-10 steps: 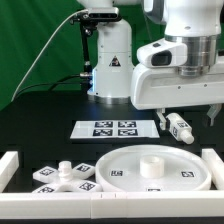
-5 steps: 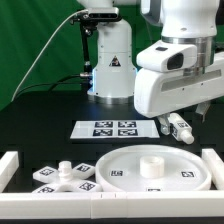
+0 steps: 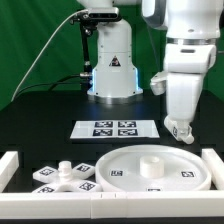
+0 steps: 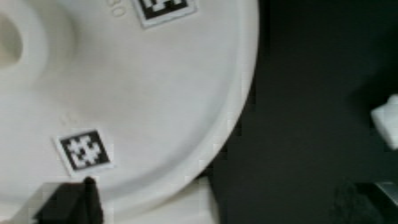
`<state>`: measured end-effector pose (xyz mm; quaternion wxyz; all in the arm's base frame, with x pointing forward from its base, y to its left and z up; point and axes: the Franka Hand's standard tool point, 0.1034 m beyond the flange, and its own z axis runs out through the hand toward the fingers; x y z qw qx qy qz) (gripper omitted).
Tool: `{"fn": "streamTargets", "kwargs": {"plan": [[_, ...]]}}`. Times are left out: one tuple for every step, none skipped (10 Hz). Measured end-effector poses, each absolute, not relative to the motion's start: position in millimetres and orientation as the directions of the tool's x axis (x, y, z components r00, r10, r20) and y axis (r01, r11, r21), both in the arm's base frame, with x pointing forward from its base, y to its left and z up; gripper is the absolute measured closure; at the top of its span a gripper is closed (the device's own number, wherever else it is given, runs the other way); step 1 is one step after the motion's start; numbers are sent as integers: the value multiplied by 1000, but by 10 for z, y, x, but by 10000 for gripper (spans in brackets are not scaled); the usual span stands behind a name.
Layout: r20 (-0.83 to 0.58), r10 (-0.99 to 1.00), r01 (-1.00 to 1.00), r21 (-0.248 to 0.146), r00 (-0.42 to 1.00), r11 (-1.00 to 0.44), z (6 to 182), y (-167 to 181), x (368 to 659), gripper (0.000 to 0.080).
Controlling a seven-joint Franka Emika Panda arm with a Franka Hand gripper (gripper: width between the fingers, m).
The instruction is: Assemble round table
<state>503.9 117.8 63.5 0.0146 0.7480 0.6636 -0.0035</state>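
Note:
The large round disc (image 3: 152, 168) lies flat on the black table near the front, with a raised hub in its middle. In the wrist view it (image 4: 125, 100) fills much of the picture, with two tags showing. The short cylindrical leg (image 3: 181, 131) lies on the table just behind the disc at the exterior view's right. The cross-shaped base (image 3: 65, 177) lies at the exterior view's left of the disc. My gripper (image 3: 179, 121) hangs in front of the leg and behind the disc's edge. It (image 4: 222, 208) is open and empty, with one finger (image 4: 68, 205) over the disc's rim.
The marker board (image 3: 117, 128) lies behind the disc in the middle of the table. A white blocky border rail (image 3: 8, 165) frames the front corners and the right side (image 3: 214, 165). The robot's base (image 3: 110, 65) stands at the back.
The hand has turned about a quarter turn, so its narrow side now faces the exterior camera. It has shifted slightly. The parts have not moved.

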Motion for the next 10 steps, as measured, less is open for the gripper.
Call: {"fn": "streamTargets", "kwargs": {"plan": [[-31, 998, 998, 12, 61, -61, 624, 1172, 5021, 150], [-35, 999, 1000, 11, 10, -9, 620, 1151, 5028, 150], [-41, 998, 999, 10, -51, 52, 616, 1132, 5030, 150], [-42, 997, 998, 9, -66, 66, 614, 1124, 5030, 150], [-51, 990, 991, 8, -133, 133, 610, 1139, 5019, 150], [-58, 976, 978, 1, -209, 209, 597, 1235, 4958, 150], [-56, 951, 952, -13, -305, 304, 592, 1345, 4860, 150], [-51, 907, 909, -13, -418, 417, 626, 1405, 4814, 150], [-51, 839, 841, -15, -541, 541, 661, 1347, 4815, 150], [-50, 809, 811, -17, -585, 585, 675, 1210, 4859, 150]]}}
